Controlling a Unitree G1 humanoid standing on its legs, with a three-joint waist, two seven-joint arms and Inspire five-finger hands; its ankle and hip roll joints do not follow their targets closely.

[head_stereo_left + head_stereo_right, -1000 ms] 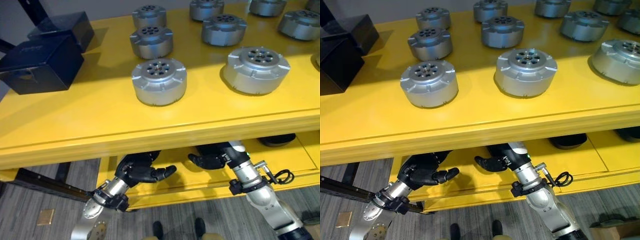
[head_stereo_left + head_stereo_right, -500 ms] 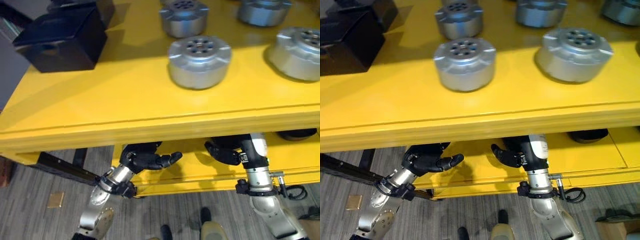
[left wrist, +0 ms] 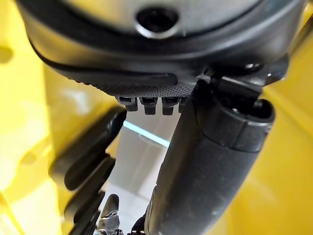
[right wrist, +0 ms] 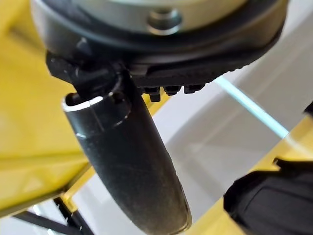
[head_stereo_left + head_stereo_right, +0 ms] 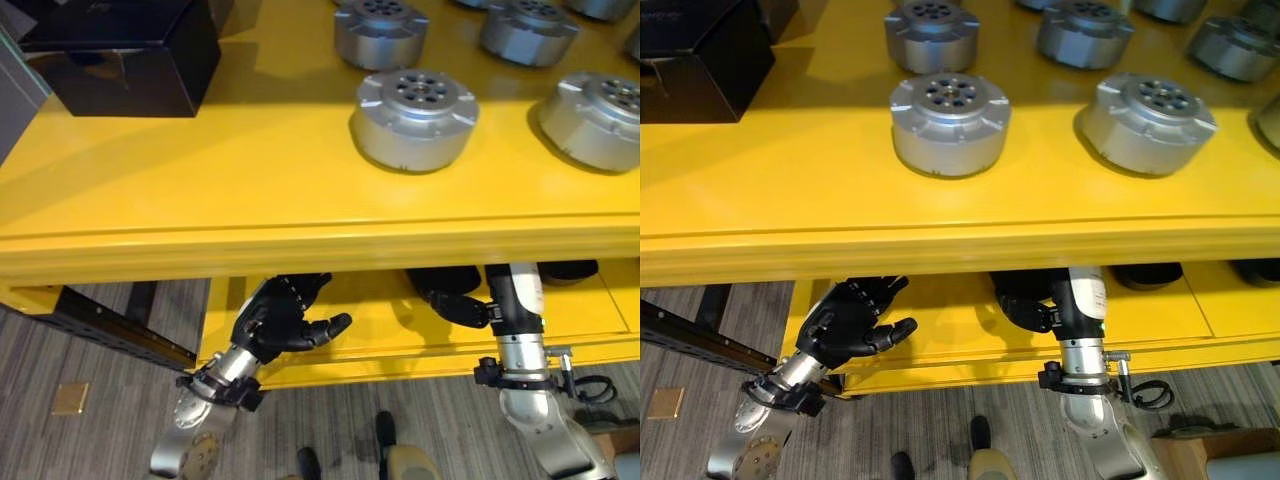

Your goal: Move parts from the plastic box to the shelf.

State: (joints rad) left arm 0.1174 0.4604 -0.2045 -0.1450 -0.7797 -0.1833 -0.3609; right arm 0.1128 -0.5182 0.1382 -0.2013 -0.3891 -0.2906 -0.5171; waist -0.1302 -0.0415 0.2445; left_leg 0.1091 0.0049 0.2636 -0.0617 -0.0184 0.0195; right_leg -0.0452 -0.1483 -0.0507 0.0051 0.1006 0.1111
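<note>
Silver round parts [image 5: 415, 118] sit on the top board of the yellow shelf [image 5: 200, 190], the nearest one close to its front edge; a black box [image 5: 130, 55] stands on the same board, well apart toward the robot's left; below that front edge, the left hand [image 5: 280, 322] hangs empty with fingers relaxed and apart; the right hand [image 5: 452, 300] reaches under the board, its fingers mostly hidden, so their state cannot be told.

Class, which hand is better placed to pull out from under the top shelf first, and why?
Probably left. The left hand sits open by the front edge of the shelf, mostly in sight; the right hand is tucked further beneath it.
</note>
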